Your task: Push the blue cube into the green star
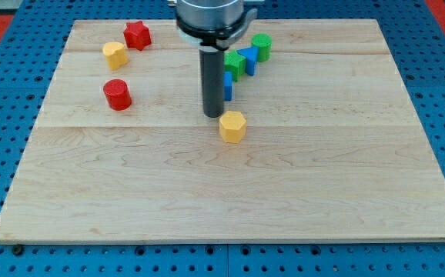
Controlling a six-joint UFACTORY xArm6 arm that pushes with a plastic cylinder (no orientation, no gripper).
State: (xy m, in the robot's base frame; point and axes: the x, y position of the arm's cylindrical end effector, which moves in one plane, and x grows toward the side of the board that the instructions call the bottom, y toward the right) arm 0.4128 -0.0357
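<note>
A blue triangular block sits near the view's top centre and touches the right side of the green star (235, 64). My tip (212, 115) rests on the board below them, just left of and above a yellow hexagonal block (232, 126). A second blue block (227, 85) lies just below the green star, partly hidden behind the rod. A green cylinder (262, 46) stands up and right of the blue triangular block, close to it.
A red star (137, 35) and a yellow block (115, 55) sit at the view's top left. A red cylinder (117, 94) stands below them. The wooden board (222, 200) lies on a blue perforated table.
</note>
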